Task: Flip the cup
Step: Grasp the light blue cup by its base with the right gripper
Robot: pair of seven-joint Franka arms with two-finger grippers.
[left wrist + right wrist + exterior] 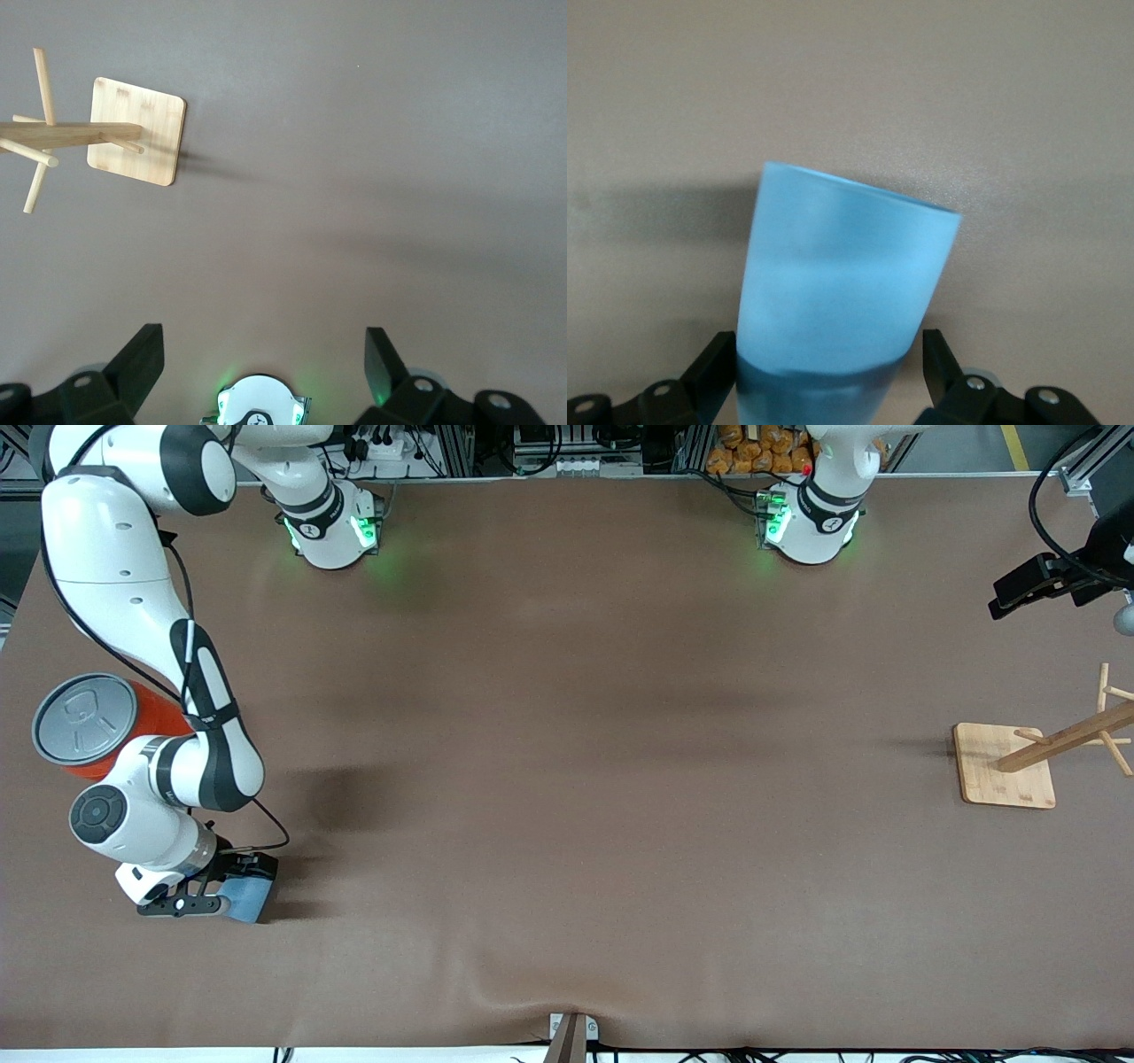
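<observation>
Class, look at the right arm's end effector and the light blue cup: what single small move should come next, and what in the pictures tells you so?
Probably finish closing the right end effector on the cup. The cup lies between its fingers, but a small gap on one side suggests no firm grip yet. It must be gripped before lifting and turning. The left end effector waits open, up over the table.

Both arms have glossy white rounded shells with dark grey joint bands, and green lights glow at their bases. The right arm's black two-finger gripper [232,889] has silver screws and a thin black cable looping beside it.
</observation>
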